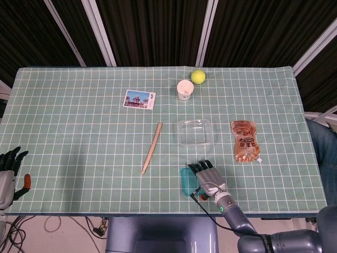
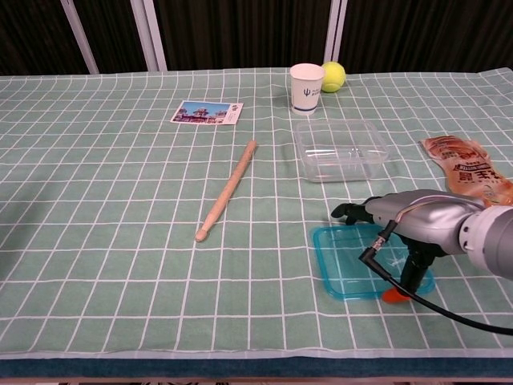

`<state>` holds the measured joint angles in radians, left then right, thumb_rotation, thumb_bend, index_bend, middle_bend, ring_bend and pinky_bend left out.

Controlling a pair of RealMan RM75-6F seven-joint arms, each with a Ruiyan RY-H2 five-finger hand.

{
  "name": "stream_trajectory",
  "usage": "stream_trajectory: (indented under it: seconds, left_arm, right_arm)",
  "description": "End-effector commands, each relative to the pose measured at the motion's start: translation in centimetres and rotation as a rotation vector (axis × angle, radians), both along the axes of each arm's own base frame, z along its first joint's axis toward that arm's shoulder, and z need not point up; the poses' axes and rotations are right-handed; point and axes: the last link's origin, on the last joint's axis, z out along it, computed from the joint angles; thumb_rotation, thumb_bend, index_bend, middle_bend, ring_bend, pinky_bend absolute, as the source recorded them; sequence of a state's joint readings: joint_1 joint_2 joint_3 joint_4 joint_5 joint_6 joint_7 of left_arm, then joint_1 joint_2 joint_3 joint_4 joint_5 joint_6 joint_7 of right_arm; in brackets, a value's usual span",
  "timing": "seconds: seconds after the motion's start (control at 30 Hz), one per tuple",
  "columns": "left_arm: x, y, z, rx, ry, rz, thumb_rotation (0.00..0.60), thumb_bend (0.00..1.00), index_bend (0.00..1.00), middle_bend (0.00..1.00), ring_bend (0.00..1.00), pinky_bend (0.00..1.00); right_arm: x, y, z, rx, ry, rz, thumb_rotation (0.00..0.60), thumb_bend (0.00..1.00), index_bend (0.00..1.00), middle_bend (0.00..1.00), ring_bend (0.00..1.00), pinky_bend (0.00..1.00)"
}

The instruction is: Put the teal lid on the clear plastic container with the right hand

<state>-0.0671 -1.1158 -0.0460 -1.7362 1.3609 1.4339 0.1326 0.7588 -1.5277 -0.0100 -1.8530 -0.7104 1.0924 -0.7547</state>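
The teal lid lies flat on the green checked cloth near the table's front edge. My right hand is over its right half, fingers stretched above the lid's far edge and the orange-tipped thumb pointing down at its near right corner. I see no grip on the lid. The clear plastic container stands uncovered just beyond the lid, a short way behind the hand. My left hand is held above the table's front left corner, fingers apart, holding nothing.
A wooden stick lies left of the container. A postcard, a paper cup and a tennis ball sit further back. An orange snack packet lies right of the container.
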Motion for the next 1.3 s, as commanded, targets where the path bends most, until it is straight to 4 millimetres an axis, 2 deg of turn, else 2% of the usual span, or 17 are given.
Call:
stream_trajectory:
  seconds: [0.03, 0.33, 0.53, 0.77, 1.03, 1.3]
  left_arm:
    - [0.01, 0.0, 0.0, 0.0, 0.0, -0.001, 0.6, 0.57, 0.12, 0.0, 0.0, 0.0]
    - [0.0, -0.02, 0.0, -0.001, -0.001, 0.001, 0.6, 0.57, 0.12, 0.0, 0.0, 0.0]
    - [-0.01, -0.02, 0.01, -0.001, -0.003, 0.003, 0.6, 0.57, 0.12, 0.0, 0.0, 0.0]
    - [-0.01, -0.04, 0.05, -0.003, -0.008, 0.005, 0.6, 0.57, 0.12, 0.0, 0.0, 0.0]
    - [0.01, -0.06, 0.08, -0.003, -0.01, 0.006, 0.6, 0.57, 0.12, 0.0, 0.0, 0.0]
    - [0.0, -0.09, 0.07, -0.003, -0.009, 0.006, 0.6, 0.57, 0.12, 0.0, 0.0, 0.0]
  right_arm:
    - [0.0, -0.01, -0.01, 0.0, 0.0, 0.001, 0.6, 0.21, 0.0, 0.16, 0.0, 0.0]
    - [-0.22, 0.06, -0.03, 0.002, 0.008, -0.001, 0.6, 0.21, 0.0, 0.17, 0.0, 0.0]
    - [-0.24, 0.15, -0.21, 0.009, 0.016, 0.001, 0.6, 0.21, 0.0, 0.21, 0.0, 0.0]
    - [0.06, 0.03, -0.31, 0.001, 0.003, 0.0, 0.6, 0.21, 0.0, 0.3, 0.0, 0.0]
    - [0.2, -0.09, -0.11, -0.026, -0.044, -0.004, 0.6, 0.28, 0.0, 0.35, 0.02, 0.0]
    - [0.14, -0.11, 0.44, -0.028, -0.073, 0.003, 0.6, 0.29, 0.0, 0.35, 0.03, 0.0]
